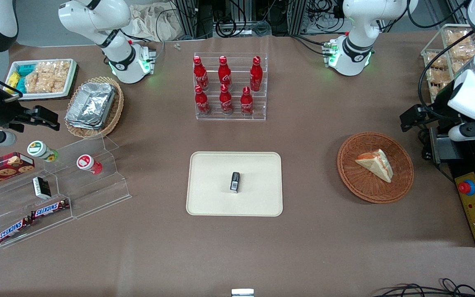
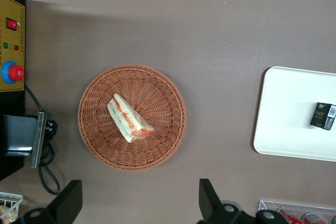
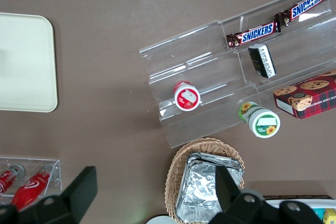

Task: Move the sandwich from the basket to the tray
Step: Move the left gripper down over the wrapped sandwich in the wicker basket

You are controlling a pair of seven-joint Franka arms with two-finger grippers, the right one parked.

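Tabletop basket (image 2: 132, 117) holds sandwich (image 2: 129, 118) beneath parted jaws (image 2: 137, 203).

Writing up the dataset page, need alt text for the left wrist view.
A small triangular white-bread sandwich with orange and green filling lies in a round reddish-brown wicker basket on a brown table. The left arm's end effector hovers above, open, touching neither. A flat cream rectangular tray beside the basket carries a small black box.

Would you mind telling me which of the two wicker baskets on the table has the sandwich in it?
The round reddish-brown woven basket, at the working arm's end, holds the triangular white-bread sandwich; the lighter tan oval basket holds foil containers. The left end effector hangs open above the round basket.
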